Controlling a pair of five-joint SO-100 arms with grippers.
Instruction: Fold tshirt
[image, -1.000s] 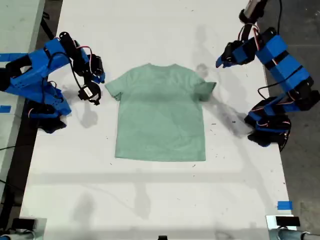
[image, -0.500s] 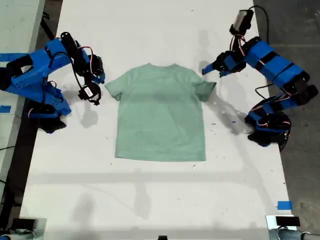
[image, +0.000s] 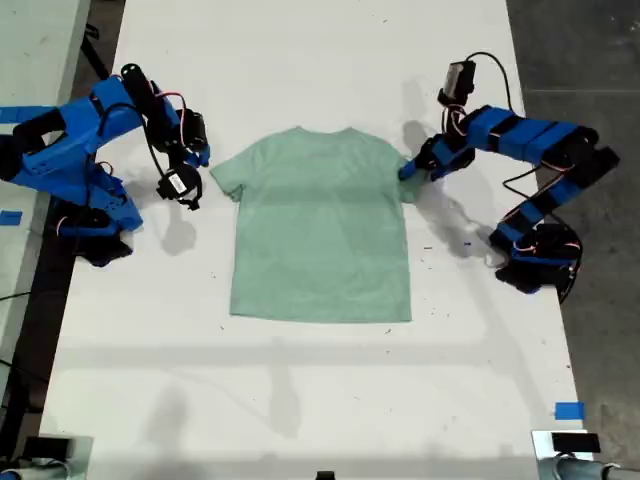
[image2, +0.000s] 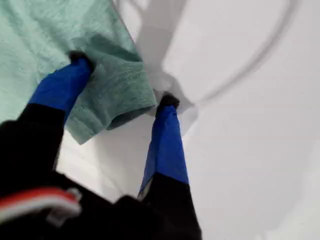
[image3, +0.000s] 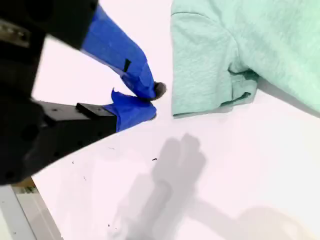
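Note:
The pale mint-green tshirt (image: 320, 230) lies flat on the white table, collar toward the far edge. My first gripper (image: 408, 170) is open at the sleeve on the exterior view's right. In the first wrist view one fingertip (image2: 80, 61) presses on the sleeve (image2: 112, 82), while the other touches the table just past the hem, so my first gripper (image2: 124, 80) straddles that edge. My second gripper (image: 200, 153) hovers beside the sleeve on the exterior view's left. Its fingertips (image3: 156, 90) look closed with nothing between them, a short gap from the sleeve (image3: 200, 65).
The white table (image: 300, 400) spreads wide toward the near edge. Blue tape (image: 568, 410) marks the exterior view's lower right. Both arm bases (image: 535, 260) stand at the table's sides. Dark floor lies beyond the exterior view's right edge.
My first arm has stretched out and come down toward the exterior view's left, bringing its open gripper onto the sleeve there. The second arm and the tshirt body have not moved.

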